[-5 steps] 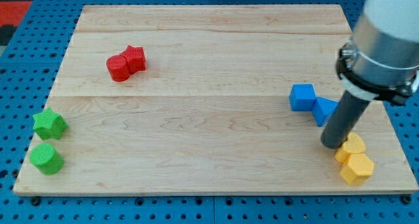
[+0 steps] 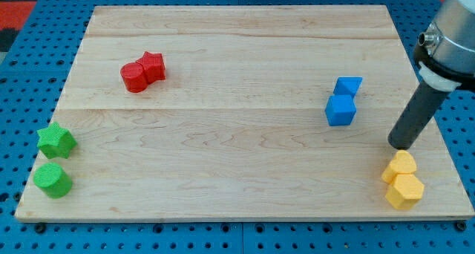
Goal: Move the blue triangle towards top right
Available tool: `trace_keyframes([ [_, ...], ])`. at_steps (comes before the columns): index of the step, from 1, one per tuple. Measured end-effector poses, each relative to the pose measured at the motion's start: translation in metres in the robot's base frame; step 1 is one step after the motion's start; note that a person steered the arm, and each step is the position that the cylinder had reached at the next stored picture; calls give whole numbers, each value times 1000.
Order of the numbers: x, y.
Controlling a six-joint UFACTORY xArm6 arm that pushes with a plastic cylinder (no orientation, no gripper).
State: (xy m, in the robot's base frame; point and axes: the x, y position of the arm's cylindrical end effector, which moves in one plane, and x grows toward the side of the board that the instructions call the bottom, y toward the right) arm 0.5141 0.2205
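Wooden board [image 2: 245,172]: blue triangle [image 2: 348,85] touching blue cube [image 2: 341,110].

A pale wooden board [image 2: 245,31] lies on a blue perforated table [image 2: 37,46].

— How's the light?
— Bright, even, from overhead. The board [image 2: 237,68] shows no glare.
— Shadows?
— Short and soft, tight under the blocks.
— Focus?
— Crisp throughout; only the arm's upper housing [image 2: 453,31] looks slightly soft.
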Motion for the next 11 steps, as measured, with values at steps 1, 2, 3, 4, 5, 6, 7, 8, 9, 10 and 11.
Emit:
trace_keyframes([
  [1,-27,-35],
  [2,-69,-62],
  [3,-108,-82],
  [4,-105,-97],
  [5,-63,-103],
  [6,-41,-81],
  [7,-52,-55],
  [8,-81,-58],
  [9,-92,-48],
  [10,-101,-43],
  [11,-92,-26],
])
